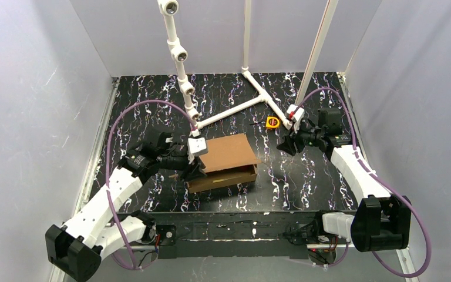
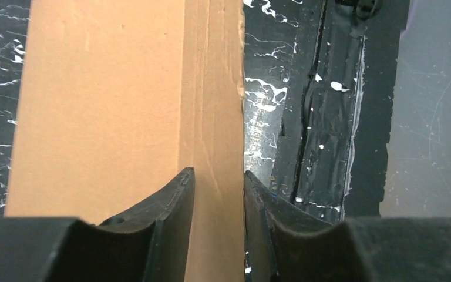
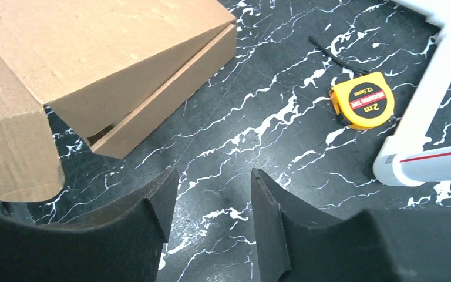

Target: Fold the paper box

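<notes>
You had the paper box [image 1: 226, 154] in matt, slightly rough brown cardboard. The table [image 1: 305, 188] under it was glossy black with white veins. At the box's 1 o'clock, the tape measure [image 1: 273, 123] was shiny yellow plastic.

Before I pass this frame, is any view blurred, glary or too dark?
Top external: even, diffuse light, the paper box clear though slightly soft. Left wrist: cardboard very close and a little soft, no glare. Right wrist: sharp, print on the tape measure legible, no glare.
</notes>
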You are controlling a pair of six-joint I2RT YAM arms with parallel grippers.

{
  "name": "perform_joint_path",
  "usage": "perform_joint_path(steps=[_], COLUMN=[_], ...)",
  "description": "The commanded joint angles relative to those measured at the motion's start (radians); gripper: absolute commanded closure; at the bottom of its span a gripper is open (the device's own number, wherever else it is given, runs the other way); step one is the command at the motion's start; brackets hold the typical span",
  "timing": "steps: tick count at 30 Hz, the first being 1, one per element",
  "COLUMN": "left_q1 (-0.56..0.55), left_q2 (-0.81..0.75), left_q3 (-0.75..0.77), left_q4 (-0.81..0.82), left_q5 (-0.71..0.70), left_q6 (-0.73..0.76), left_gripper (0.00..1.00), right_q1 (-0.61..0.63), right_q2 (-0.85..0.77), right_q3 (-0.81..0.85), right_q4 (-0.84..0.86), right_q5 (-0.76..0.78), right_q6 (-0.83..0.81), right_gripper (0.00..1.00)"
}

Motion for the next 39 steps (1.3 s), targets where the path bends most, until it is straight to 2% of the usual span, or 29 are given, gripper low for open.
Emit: perform_joint_path(steps=[1,4,10,12,16,22,28,32,37,39], left_q1=[-0.024,-0.026,-0.028,-0.028,-0.028,-0.027,-0.025,-0.021,-0.006,-0.001], left_q2=[0.039,0.07,0.111,0.112,0.122,0.158,0.115,0.032,-0.038,-0.04], left_q3=[-0.001,0.023,0.118,0.136,0.155,0.149,0.069,-0.016,-0.126,-0.158], left_q4=[-0.036,-0.065,-0.132,-0.142,-0.159,-0.153,-0.062,-0.006,0.021,0.032], left_q5=[-0.036,-0.056,-0.099,-0.09,-0.045,-0.116,-0.221,-0.366,-0.617,-0.674], left_q6=[-0.018,-0.047,-0.125,-0.155,-0.235,-0.382,-0.588,-0.705,-0.883,-0.937], left_gripper=[0.58,0.46,0.33,0.29,0.26,0.33,0.4,0.47,0.48,0.48], right_q1=[-0.002,-0.002,-0.001,0.012,0.079,0.234,0.346,0.407,0.419,0.421], right_q2=[-0.009,-0.011,-0.01,-0.007,0.008,0.065,0.151,0.231,0.306,0.33], right_q3=[0.042,0.041,0.049,0.048,0.08,0.169,0.123,0.09,0.105,0.113], right_q4=[-0.035,-0.054,-0.095,-0.056,0.033,0.066,0.059,0.009,-0.036,-0.041], right_q5=[-0.051,-0.069,-0.178,-0.197,-0.122,-0.018,0.043,0.099,0.21,0.227], right_q6=[-0.023,-0.041,-0.096,-0.064,0.055,0.153,0.137,0.08,0.068,0.069], right_gripper=[0.42,0.43,0.42,0.43,0.49,0.65,0.76,0.82,0.86,0.86])
